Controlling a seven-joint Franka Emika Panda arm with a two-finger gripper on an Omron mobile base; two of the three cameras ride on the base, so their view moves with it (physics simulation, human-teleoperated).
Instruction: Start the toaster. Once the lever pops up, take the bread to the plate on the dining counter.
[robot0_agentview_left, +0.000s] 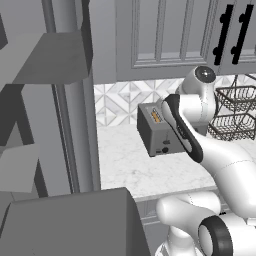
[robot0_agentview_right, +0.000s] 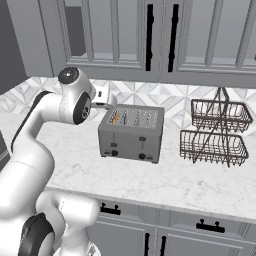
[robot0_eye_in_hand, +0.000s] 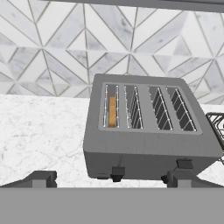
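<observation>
The toaster (robot0_eye_in_hand: 146, 131) sits in the middle of the hand view, a dark grey box with four slots on its top, standing on a white marble counter (robot0_eye_in_hand: 41, 131) in front of a wall of grey and white diamond tiles (robot0_eye_in_hand: 57, 48). In the slot furthest to the left stands the bread (robot0_eye_in_hand: 112, 111), only its golden edge showing, sunk down between the wire guides. On the front face of the toaster two small dark levers stick out, one under the left pair of slots and one under the right pair, and low black knobs are below them. The two fingers (robot0_eye_in_hand: 41, 178) of the gripper (robot0_eye_in_hand: 111, 180) rise at the bottom of this view, far apart, one at the lower left and one at the lower right, with nothing between them; they are near the front of the toaster but whether they touch it I cannot tell. In the right base view the toaster (robot0_agentview_right: 131, 132) is in the centre on the counter, the white arm (robot0_agentview_right: 45, 130) bends up at the left of it, and a two-level wire basket (robot0_agentview_right: 216, 132) stands at the right. Grey cabinets (robot0_agentview_right: 150, 35) with black handles hang in the upper part. In the left base view the arm (robot0_agentview_left: 200, 130) covers part of the toaster (robot0_agentview_left: 157, 130)
</observation>
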